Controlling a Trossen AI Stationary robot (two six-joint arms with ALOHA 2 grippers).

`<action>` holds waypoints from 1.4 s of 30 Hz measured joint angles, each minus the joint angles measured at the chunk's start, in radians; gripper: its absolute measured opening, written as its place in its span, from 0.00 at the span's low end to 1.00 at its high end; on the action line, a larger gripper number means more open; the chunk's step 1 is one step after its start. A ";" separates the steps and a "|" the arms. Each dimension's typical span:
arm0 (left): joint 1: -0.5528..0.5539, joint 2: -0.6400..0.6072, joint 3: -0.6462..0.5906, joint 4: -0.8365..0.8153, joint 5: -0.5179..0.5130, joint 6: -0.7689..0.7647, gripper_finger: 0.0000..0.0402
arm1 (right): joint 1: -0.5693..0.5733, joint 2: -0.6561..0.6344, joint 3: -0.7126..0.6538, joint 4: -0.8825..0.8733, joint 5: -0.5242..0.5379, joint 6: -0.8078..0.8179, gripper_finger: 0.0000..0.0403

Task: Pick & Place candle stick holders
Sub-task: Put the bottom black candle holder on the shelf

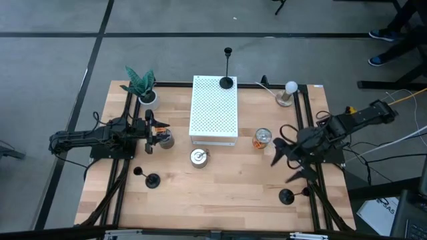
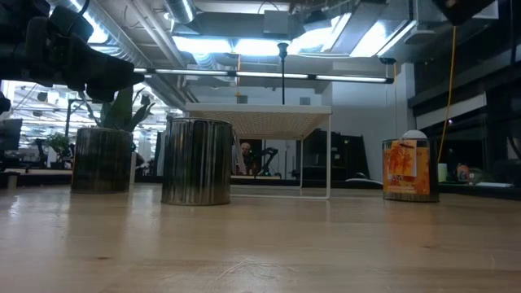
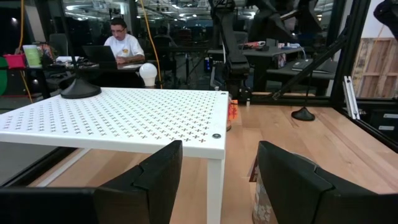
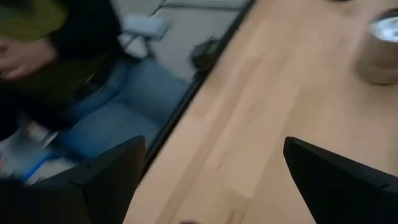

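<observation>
Three black candle stick holders show. One stands by its round base [image 1: 227, 82] at the far edge of a white perforated stand [image 1: 213, 110], and its base shows in the left wrist view too [image 3: 79, 90]. Another [image 1: 152, 180] stands at the front left of the table. The third [image 1: 285, 196] stands at the front right [image 3: 303, 114]. My left gripper [image 1: 152, 132] hovers level at the table's left, open, beside a silver tin [image 1: 164, 139]. My right gripper [image 1: 283, 165] hangs open above the table's right side, tipped down toward the near edge [image 4: 217, 199], with nothing between its fingers.
A second silver tin [image 1: 199, 157] stands before the stand, an orange can [image 1: 263, 138] to its right. A white bulb [image 1: 289, 90] and a potted plant [image 1: 143, 87] stand at the back. A person's legs [image 4: 106, 106] show past the near edge.
</observation>
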State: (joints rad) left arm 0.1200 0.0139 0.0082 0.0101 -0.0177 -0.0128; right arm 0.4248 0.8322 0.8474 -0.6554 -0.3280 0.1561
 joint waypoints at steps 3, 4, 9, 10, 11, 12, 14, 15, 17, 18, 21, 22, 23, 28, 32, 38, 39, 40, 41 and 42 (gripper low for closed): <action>0.000 0.000 0.000 0.000 0.000 0.000 0.52 | 0.020 0.000 0.000 -0.042 -0.036 -0.034 0.96; 0.000 0.000 0.000 0.000 0.000 0.000 0.52 | 0.026 0.000 0.000 -0.057 -0.039 -0.035 0.96; 0.000 0.000 0.000 0.000 0.000 0.000 0.52 | 0.051 -0.002 0.000 -0.066 -0.041 -0.030 0.96; 0.000 0.000 0.000 0.000 0.000 0.000 0.52 | 0.058 -0.005 0.000 -0.067 -0.045 -0.030 0.96; 0.000 0.000 0.000 0.000 0.000 0.000 0.52 | 0.065 -0.008 0.000 -0.064 -0.062 -0.030 0.96; 0.000 0.000 0.000 0.000 0.000 0.000 0.52 | 0.072 -0.012 0.000 -0.060 -0.085 -0.030 0.96; 0.000 0.000 0.000 0.001 0.000 0.000 0.52 | 0.086 -0.017 0.000 -0.053 -0.139 -0.032 0.96; 0.000 0.000 0.000 0.001 0.000 0.000 0.52 | 0.093 -0.021 0.000 -0.049 -0.160 -0.033 0.96; 0.000 0.000 0.000 0.001 0.000 0.000 0.52 | 0.106 -0.032 0.000 -0.042 -0.184 -0.026 0.96; 0.000 0.000 0.000 0.001 0.000 0.000 0.52 | 0.114 -0.038 0.000 -0.041 -0.190 -0.011 0.96; 0.000 0.000 0.000 0.001 0.000 0.000 0.52 | 0.135 -0.053 0.000 -0.041 -0.190 0.027 0.96; 0.000 0.000 0.000 0.001 0.000 0.000 0.52 | 0.143 -0.055 0.000 -0.041 -0.189 0.040 0.96; 0.000 0.000 0.000 0.001 0.000 0.000 0.52 | 0.151 -0.056 0.000 -0.042 -0.190 0.047 0.96; 0.000 0.000 0.000 0.001 0.000 0.000 0.52 | 0.201 -0.056 -0.006 -0.045 -0.189 0.067 0.96; 0.000 0.000 0.000 0.001 0.000 0.000 0.52 | 0.248 -0.059 -0.035 -0.046 -0.136 0.110 0.96; 0.000 0.000 0.000 0.001 0.000 0.000 0.52 | 0.325 -0.111 -0.118 0.007 0.017 0.178 0.96; 0.000 0.000 0.000 0.001 0.000 0.000 0.52 | 0.338 -0.122 -0.135 0.030 0.019 0.182 0.96; 0.000 0.000 0.000 0.001 0.000 0.000 0.52 | 0.352 -0.135 -0.152 0.053 0.018 0.182 0.96; 0.000 0.000 0.000 0.001 0.000 0.000 0.52 | 0.366 -0.148 -0.167 0.072 0.017 0.181 0.96; 0.000 0.000 0.000 0.001 0.000 0.000 0.52 | 0.379 -0.161 -0.181 0.090 0.017 0.182 0.96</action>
State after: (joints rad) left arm 0.1202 0.0139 0.0082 0.0109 -0.0177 -0.0128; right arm 0.8040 0.6711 0.6666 -0.5658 -0.3109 0.3377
